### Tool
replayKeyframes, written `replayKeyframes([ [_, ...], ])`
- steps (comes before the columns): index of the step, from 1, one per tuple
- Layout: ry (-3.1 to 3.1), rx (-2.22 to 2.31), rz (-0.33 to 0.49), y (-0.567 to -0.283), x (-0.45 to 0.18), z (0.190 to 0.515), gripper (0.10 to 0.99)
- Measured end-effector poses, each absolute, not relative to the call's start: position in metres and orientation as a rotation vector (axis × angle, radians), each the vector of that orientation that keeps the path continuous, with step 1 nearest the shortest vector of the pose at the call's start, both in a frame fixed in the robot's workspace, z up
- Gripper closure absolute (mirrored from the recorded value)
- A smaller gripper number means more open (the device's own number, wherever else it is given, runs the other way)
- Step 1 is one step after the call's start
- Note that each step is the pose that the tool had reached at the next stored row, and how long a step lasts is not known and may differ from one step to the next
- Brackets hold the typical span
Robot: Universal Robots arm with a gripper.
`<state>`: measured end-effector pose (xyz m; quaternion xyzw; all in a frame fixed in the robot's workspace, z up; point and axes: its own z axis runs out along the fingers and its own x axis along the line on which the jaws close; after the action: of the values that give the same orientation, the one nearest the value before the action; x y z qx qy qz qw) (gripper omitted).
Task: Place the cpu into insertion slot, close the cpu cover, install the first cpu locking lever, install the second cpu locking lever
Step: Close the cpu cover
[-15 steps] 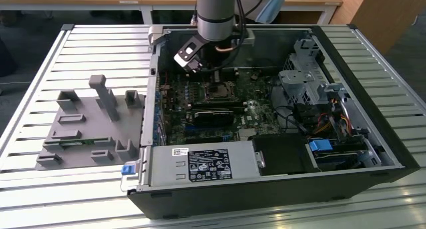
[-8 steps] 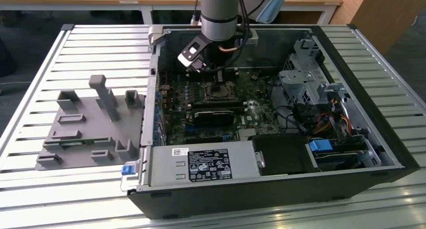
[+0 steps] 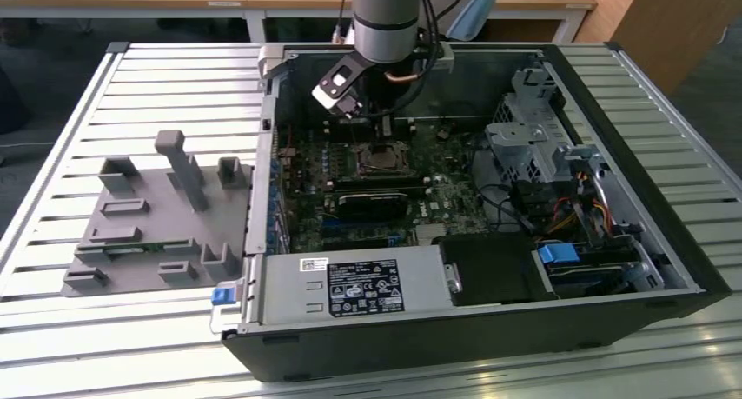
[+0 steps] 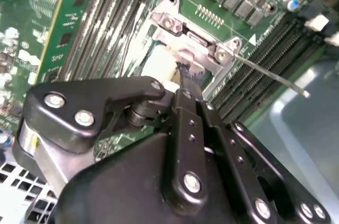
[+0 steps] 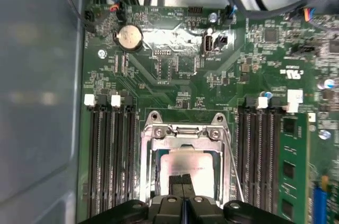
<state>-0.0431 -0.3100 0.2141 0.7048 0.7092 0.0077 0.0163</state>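
In the open computer case, the insertion slot [image 3: 378, 159] sits mid-motherboard, with my gripper [image 3: 368, 126] just above its far side. In the first wrist view the pale silver cpu [image 5: 183, 163] lies in the slot. The silvery cpu cover [image 5: 183, 133] lies down around it, the chip showing through its window. My gripper [image 5: 183, 182] is shut, with its dark tips together over the chip's top. In the second wrist view the gripper [image 4: 188, 77] touches down at the cover [image 4: 186, 37], and a thin wire locking lever [image 4: 273, 77] sticks out free beside the socket.
A black card [image 3: 374, 199] lies just in front of the socket, and a white-labelled grey box [image 3: 347, 288] sits at the case's near edge. Memory slots [image 5: 110, 155] flank the socket on both sides. A drive cage [image 3: 533, 147] and cables stand at the exterior view's right; a grey fixture [image 3: 151, 216] lies outside the case.
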Motion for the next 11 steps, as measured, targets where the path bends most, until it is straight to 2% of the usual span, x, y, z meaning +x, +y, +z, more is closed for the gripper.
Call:
replayKeyframes([
  [11,2.205,2.191,0.024,-0.31,-0.038,0.2165,0.98],
])
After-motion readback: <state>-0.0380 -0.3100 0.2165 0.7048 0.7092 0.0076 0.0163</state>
